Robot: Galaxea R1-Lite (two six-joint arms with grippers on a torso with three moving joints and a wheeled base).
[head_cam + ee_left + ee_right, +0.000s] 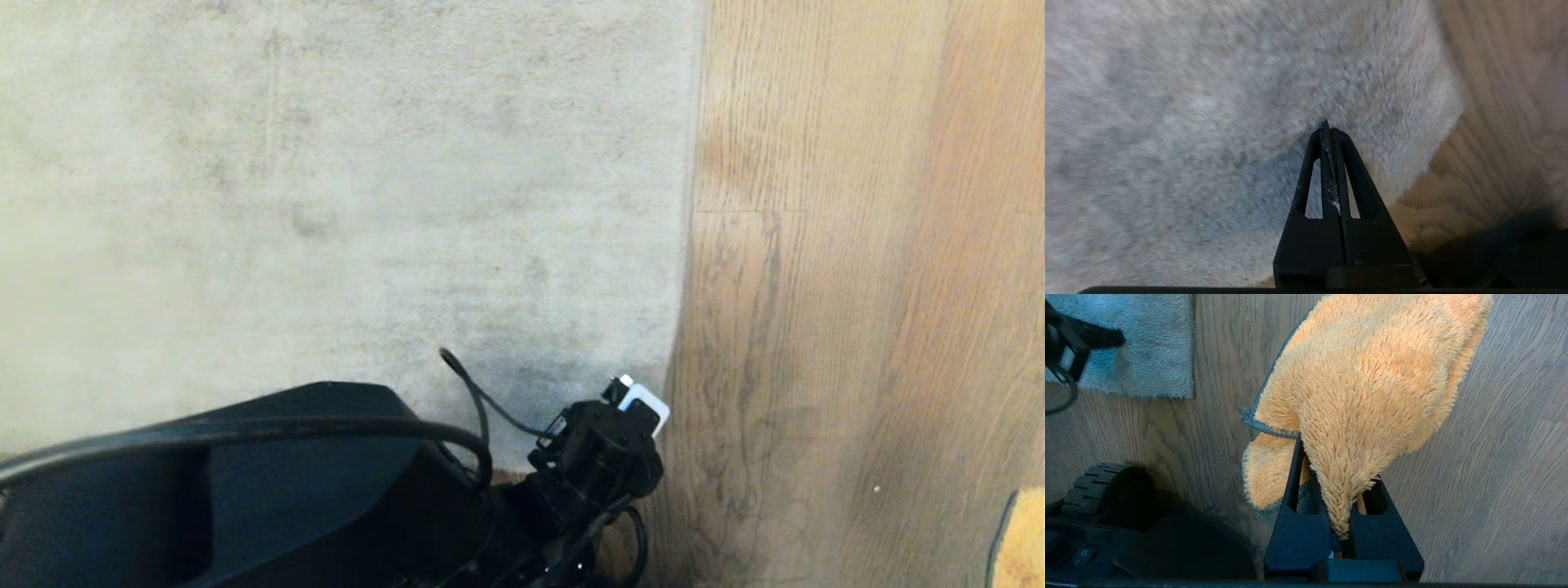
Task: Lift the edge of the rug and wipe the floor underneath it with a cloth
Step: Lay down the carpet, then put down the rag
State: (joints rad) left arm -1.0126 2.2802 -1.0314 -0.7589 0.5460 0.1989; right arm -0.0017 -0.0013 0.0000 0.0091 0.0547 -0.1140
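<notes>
The pale grey rug covers the left of the head view, and its edge (690,245) runs down to a rounded corner (1184,390) lying flat on the brown wood floor (857,286). My left gripper (1327,126) is shut just inside that corner (633,402), its tips at the pile, with only lint between the fingers. My right gripper (1331,457) hangs over bare floor to the right of the rug, shut on the fuzzy orange cloth (1372,375). The cloth drapes over its fingertips. A sliver of the cloth (1020,539) shows at the bottom right of the head view.
My left arm's black housing (286,474) and a looping cable (473,392) fill the bottom of the head view over the rug's near side. A wheel of my base (1106,482) stands on the floor close to the rug corner.
</notes>
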